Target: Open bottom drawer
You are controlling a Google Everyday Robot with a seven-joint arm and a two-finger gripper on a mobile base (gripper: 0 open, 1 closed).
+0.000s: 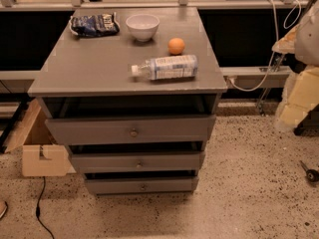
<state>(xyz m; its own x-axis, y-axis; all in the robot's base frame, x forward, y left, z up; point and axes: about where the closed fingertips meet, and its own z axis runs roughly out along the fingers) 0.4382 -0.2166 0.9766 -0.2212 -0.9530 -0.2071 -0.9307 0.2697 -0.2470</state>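
The grey cabinet [124,68] has three drawers stacked at its front. The bottom drawer [169,185] is the narrowest and shallowest, with a small round knob [143,186] at its centre and a dark gap above its front. The mid-sized drawer [169,162] and the widest top drawer [169,129] sit above it, each with a dark gap over it as well. My right gripper is in view. A pale rounded shape at the right edge [308,36] may be part of my arm.
On the cabinet top lie a plastic water bottle [167,67] on its side, an orange [176,46], a white bowl [142,26] and a dark snack bag [94,24]. A cardboard box [37,148] stands left of the cabinet. Yellow foam [299,101] and a small black object [310,173] are on the right.
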